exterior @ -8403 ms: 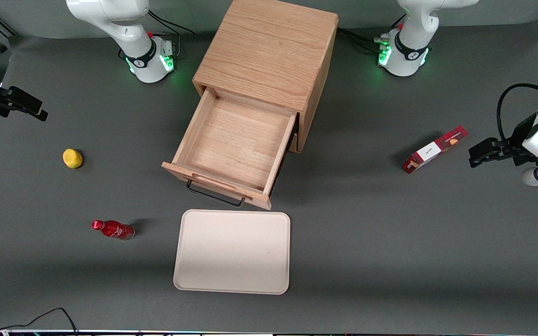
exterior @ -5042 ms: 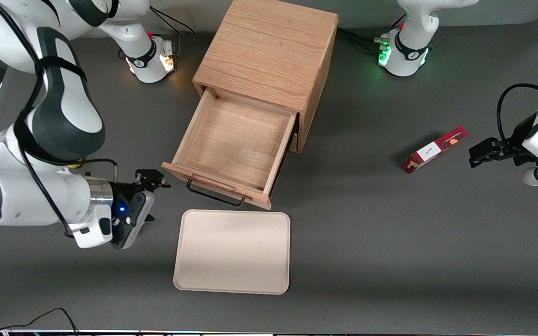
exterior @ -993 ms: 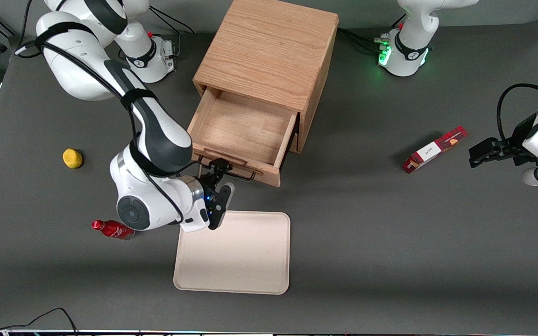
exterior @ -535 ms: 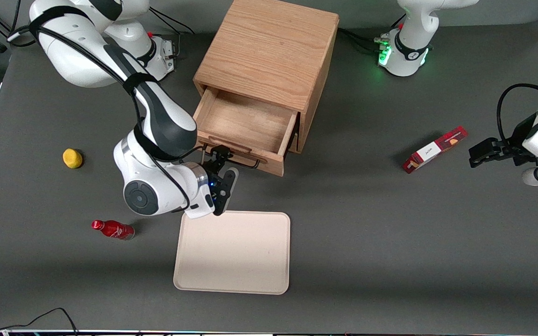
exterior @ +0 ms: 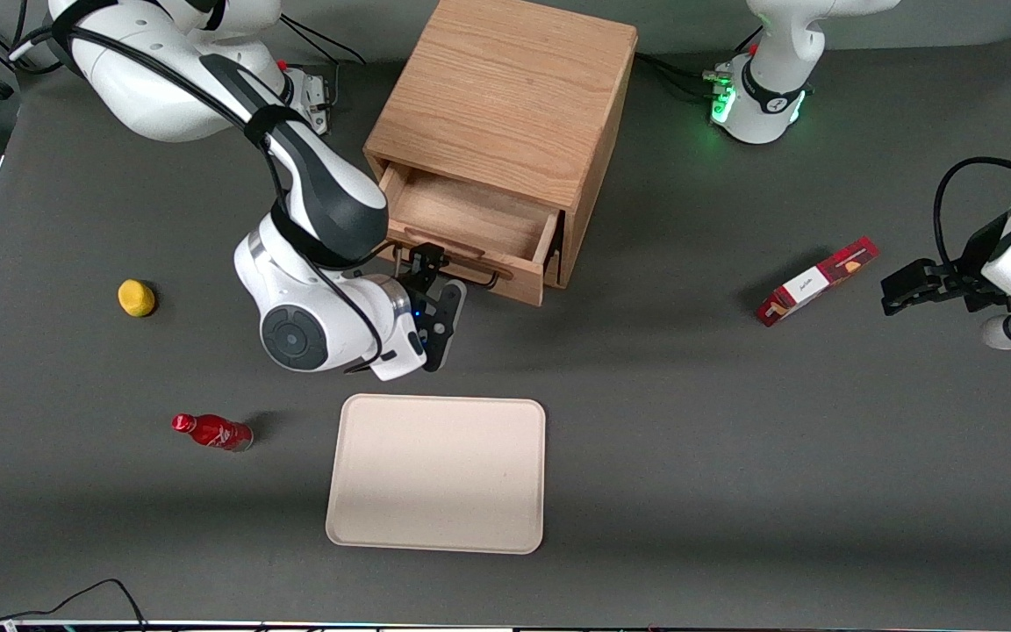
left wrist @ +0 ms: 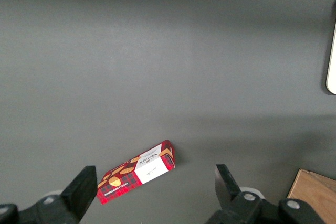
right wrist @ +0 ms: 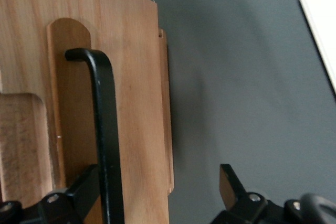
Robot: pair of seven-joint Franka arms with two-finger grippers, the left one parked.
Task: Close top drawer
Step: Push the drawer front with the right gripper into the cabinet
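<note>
The top drawer (exterior: 470, 219) of the oak cabinet (exterior: 505, 96) stands partly open, with a strip of its empty inside showing. Its black wire handle (exterior: 490, 281) is on the front panel. My right gripper (exterior: 438, 276) is right in front of that panel, at the end toward the working arm, and it is open. In the right wrist view the drawer front (right wrist: 136, 103) fills the left half of the picture. The handle (right wrist: 107, 129) runs between the fingers, close to one fingertip (right wrist: 86, 187). The fingers hold nothing.
A beige tray (exterior: 435, 474) lies nearer the front camera than the cabinet; its corner shows in the right wrist view (right wrist: 320, 19). A red bottle (exterior: 211, 432) and a yellow fruit (exterior: 136, 298) lie toward the working arm's end. A red box (exterior: 817, 281) lies toward the parked arm's end.
The gripper has moved toward the cabinet, staying against the drawer front, and the top drawer has slid much farther in. The tray, bottle, fruit and box have not moved.
</note>
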